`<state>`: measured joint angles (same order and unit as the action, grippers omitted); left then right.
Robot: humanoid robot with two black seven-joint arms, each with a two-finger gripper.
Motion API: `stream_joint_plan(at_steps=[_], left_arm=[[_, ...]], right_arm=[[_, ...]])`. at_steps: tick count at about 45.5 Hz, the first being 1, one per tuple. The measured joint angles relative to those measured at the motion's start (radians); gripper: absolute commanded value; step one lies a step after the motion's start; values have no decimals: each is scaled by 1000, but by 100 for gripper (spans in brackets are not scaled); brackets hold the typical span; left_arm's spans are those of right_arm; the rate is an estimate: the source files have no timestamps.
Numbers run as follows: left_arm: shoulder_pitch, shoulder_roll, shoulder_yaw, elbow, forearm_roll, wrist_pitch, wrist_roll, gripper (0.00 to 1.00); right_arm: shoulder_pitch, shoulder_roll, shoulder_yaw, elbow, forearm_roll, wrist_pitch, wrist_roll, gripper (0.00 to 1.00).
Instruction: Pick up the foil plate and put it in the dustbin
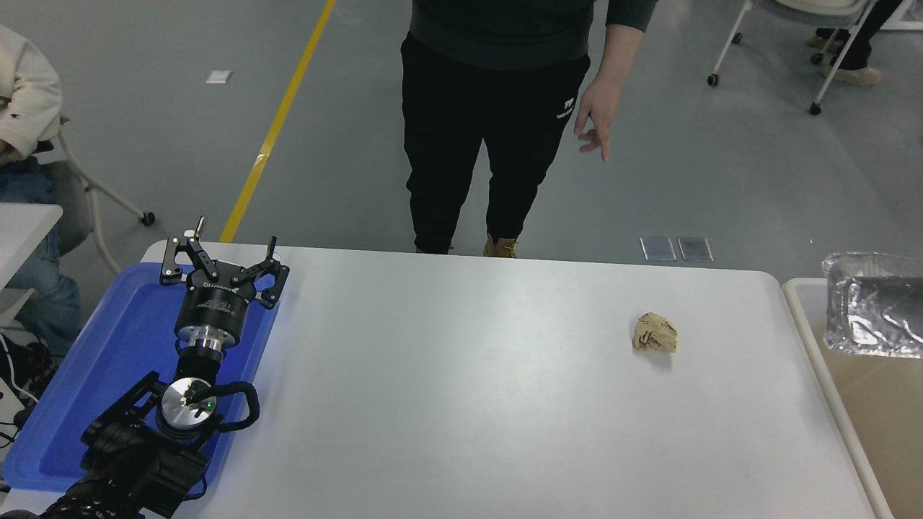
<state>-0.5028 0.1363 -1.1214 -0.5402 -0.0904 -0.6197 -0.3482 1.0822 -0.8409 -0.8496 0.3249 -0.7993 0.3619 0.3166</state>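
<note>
The shiny silver foil plate (876, 313) shows at the right edge of the head view, over the dustbin's beige inside, cut off by the picture's edge. The dustbin (807, 339) stands right of the table; its cream-white rim runs along the table's right side. Whether the plate rests in the bin or is held above it I cannot tell. My right gripper is out of view. My left gripper (222, 261) is parked at the lower left over the blue tray, fingers spread open and empty.
A small crumpled brown paper ball (655, 333) lies on the white table (461, 382) near its right side. A flat blue tray (108, 360) sits at the left under my left arm. A person (505, 108) stands at the far edge, one hand hanging.
</note>
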Motion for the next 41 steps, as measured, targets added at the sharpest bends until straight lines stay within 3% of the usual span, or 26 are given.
stream_joint_plan(at_steps=[16, 34, 35, 37, 38, 40, 41], left_arm=[[0, 0, 0, 1, 0, 0, 0, 100], [0, 0, 0, 1, 0, 0, 0, 100], [0, 0, 0, 1, 0, 0, 0, 100], [0, 0, 0, 1, 0, 0, 0, 100], [0, 0, 0, 1, 0, 0, 0, 100], [0, 0, 0, 1, 0, 0, 0, 100], [0, 0, 0, 1, 0, 0, 0, 100]], right_arm=[[-235, 80, 8, -150, 48, -162, 8, 0], [-329, 133, 9, -209, 87, -262, -12, 0], [-331, 134, 9, -210, 89, -264, -12, 14], [-334, 137, 9, -212, 97, -269, -14, 66], [-336, 138, 9, -213, 100, -271, -14, 79], [-339, 140, 10, -215, 109, -274, -15, 83], [-340, 141, 10, -217, 113, -275, -15, 90]])
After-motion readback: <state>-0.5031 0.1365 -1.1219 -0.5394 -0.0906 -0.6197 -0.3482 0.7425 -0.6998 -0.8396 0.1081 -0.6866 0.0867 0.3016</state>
